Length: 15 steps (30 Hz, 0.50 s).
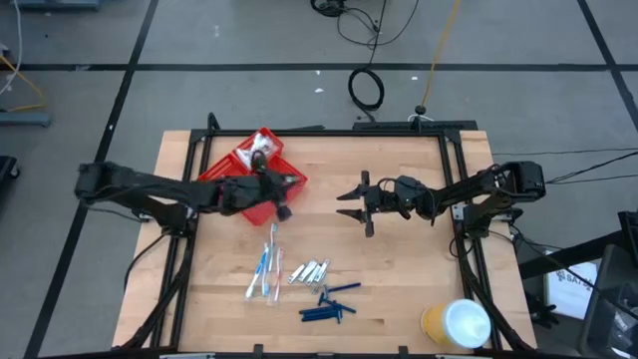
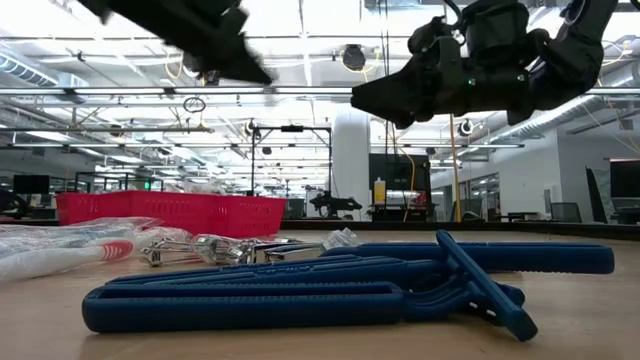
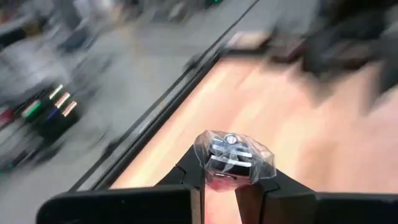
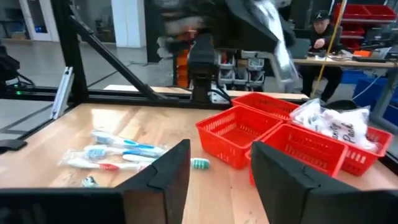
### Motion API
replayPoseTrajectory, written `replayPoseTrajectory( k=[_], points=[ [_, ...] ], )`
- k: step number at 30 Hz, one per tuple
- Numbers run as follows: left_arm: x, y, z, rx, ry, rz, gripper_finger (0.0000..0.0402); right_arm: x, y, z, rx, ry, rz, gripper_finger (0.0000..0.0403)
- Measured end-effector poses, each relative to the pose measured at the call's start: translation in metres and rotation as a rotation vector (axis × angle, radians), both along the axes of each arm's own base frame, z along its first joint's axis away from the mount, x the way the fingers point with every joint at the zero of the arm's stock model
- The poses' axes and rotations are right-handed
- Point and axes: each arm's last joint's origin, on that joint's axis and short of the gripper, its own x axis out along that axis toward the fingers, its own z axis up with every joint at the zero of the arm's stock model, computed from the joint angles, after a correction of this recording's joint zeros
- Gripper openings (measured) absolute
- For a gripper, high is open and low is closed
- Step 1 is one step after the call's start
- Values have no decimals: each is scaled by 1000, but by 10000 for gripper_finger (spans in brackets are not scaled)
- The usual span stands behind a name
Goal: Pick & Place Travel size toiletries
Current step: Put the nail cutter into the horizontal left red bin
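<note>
My left gripper (image 1: pixel 282 207) hovers at the near right corner of the red tray (image 1: pixel 231 168), shut on a small clear-wrapped silvery clipper (image 3: pixel 231 155). My right gripper (image 1: pixel 351 203) hangs open over the table's middle, right of the tray, with nothing between its fingers (image 4: pixel 163 171). Blue-and-white toothbrushes (image 1: pixel 264 271), more silvery clippers (image 1: pixel 310 271) and dark blue stick-like pieces (image 1: pixel 329 304) lie flat on the wood near the front edge. A white crinkly packet (image 1: pixel 261 150) lies in the tray. My left gripper pinches the wrapped clipper's lower end (image 3: pixel 224 179) between its two fingers. The fingers come from the table's left, slanting a little downward. Most of the packet sticks out past the fingertips, lifted clear of table and tray.
A large yellow roll with a white top (image 1: pixel 457 324) stands at the near right corner. The table's metal frame rails (image 1: pixel 184 249) run along both sides. Bare wood lies between the tray and my right gripper.
</note>
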Motion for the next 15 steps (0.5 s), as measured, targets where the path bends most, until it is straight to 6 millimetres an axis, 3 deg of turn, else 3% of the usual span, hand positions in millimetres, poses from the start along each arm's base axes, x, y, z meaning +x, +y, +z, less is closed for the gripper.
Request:
replayPoseTrajectory(
  k=[5,12,15],
  points=[
    [-43,4,-11,-64,112,213,40,0,0,-1,1,8,-2,163],
    [-111,14,-41,-160,93,520,40,0,-2,0,-1,5,-7,160],
    [-132,18,-54,-236,81,618,40,0,-3,0,2,5,-13,161]
  ],
)
